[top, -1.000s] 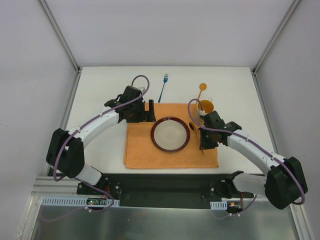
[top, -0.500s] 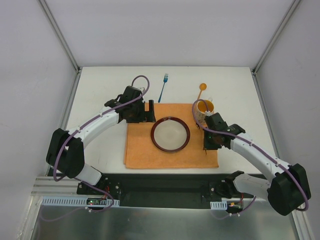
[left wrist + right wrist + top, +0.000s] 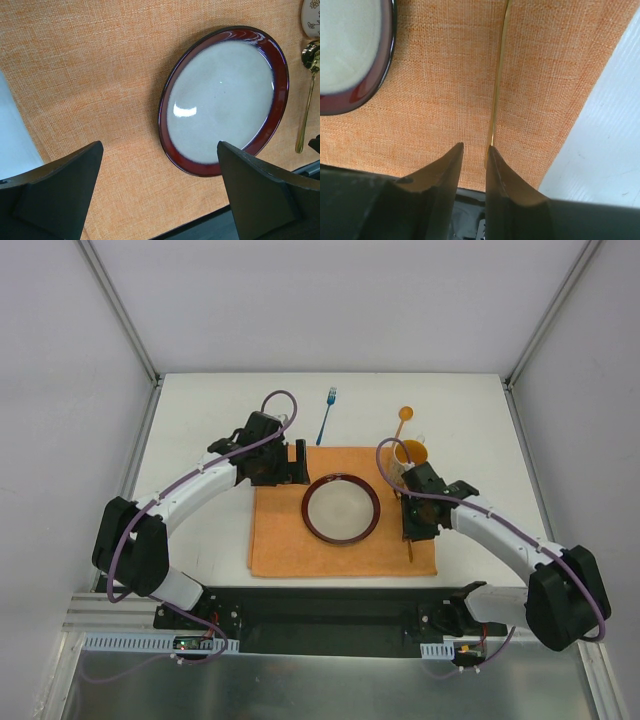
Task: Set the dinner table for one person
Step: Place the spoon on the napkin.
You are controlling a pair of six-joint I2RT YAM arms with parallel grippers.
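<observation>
Right gripper [image 3: 475, 146], its arm bent inward from the near edge of the white counter [image 3: 200, 410], points down at the orange placemat [image 3: 445, 100]. Its fingers are slightly parted, just by the handle tip of a gold spoon [image 3: 499, 75] lying flat. Left gripper [image 3: 157, 150], spread wide, hovers beside the red-rimmed plate [image 3: 225, 95].

Red-rimmed plate [image 3: 223, 100] on orange placemat [image 3: 90, 75]

Overhead view, close downward wrist views, sharing plate [image 3: 341, 508]
</observation>
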